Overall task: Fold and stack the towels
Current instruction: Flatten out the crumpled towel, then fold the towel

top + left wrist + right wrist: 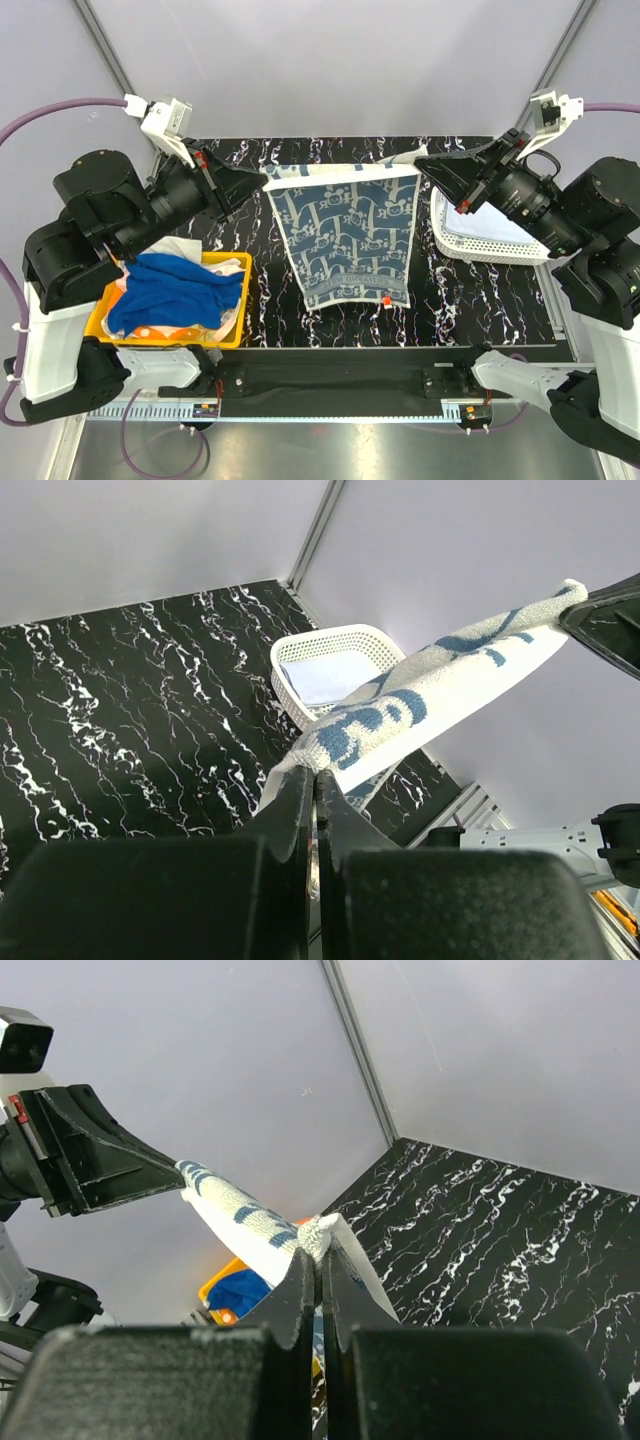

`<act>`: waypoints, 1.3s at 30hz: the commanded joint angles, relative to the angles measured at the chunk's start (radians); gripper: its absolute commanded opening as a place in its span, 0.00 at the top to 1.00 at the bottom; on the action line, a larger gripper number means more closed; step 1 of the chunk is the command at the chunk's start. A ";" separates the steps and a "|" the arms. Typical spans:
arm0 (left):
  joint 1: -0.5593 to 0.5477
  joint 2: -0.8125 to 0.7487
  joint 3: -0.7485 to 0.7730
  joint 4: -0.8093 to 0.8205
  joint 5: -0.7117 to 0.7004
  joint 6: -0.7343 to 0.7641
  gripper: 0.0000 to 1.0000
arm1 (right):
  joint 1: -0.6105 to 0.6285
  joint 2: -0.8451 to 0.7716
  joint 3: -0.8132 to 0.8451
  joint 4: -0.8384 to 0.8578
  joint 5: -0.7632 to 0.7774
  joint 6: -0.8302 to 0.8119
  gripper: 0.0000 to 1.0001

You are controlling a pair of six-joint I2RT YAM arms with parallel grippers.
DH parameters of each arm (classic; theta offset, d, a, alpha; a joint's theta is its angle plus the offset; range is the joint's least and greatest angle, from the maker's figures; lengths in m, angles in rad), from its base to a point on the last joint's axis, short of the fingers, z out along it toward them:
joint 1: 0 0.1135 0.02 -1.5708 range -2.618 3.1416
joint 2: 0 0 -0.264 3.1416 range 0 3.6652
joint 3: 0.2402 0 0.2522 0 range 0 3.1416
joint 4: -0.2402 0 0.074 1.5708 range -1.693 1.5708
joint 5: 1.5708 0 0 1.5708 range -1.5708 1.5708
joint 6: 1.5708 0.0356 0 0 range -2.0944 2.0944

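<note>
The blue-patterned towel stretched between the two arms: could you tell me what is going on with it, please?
Both arms hold up the patterned towel: the left hand is shut on one top corner and the right hand on the other, so it hangs spread out over the black table. More towels, a royal blue towel on top, sit in the yellow bin by the left arm. A pale folded cloth lies in the white basket by the right arm.

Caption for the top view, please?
Left hand and right hand hold a blue-patterned towel by two corners over the marbled table, yellow bin left, white basket right.
</note>
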 commanded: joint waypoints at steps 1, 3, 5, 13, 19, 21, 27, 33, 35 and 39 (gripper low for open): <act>0.012 0.011 0.040 -0.008 -0.059 -0.003 1.00 | 0.003 0.004 0.036 -0.014 0.042 0.000 1.00; 0.052 0.037 0.003 0.006 0.003 -0.012 1.00 | 0.003 0.031 0.016 -0.028 0.090 -0.003 1.00; 0.208 0.051 -0.067 0.079 0.232 -0.052 1.00 | 0.004 0.057 -0.015 -0.037 0.126 -0.009 1.00; 0.564 0.316 -0.313 0.389 0.547 -0.135 1.00 | -0.119 0.375 -0.098 0.064 0.154 -0.068 1.00; 0.656 0.737 -0.090 0.434 0.584 -0.138 1.00 | -0.348 0.763 0.014 0.199 -0.024 -0.017 1.00; 0.666 0.857 0.082 0.389 0.600 -0.142 1.00 | -0.394 0.892 0.118 0.185 -0.085 0.006 1.00; 0.673 1.017 0.153 0.363 0.591 -0.138 1.00 | -0.404 1.018 0.203 0.135 -0.122 0.018 1.00; 0.670 0.855 -0.243 0.486 0.570 -0.153 1.00 | -0.402 0.917 -0.074 0.217 -0.152 0.058 1.00; 0.669 0.816 -0.340 0.521 0.568 -0.164 1.00 | -0.401 0.862 -0.213 0.256 -0.159 0.078 1.00; 0.655 0.721 -0.580 0.585 0.548 -0.176 1.00 | -0.390 0.762 -0.458 0.343 -0.162 0.124 1.00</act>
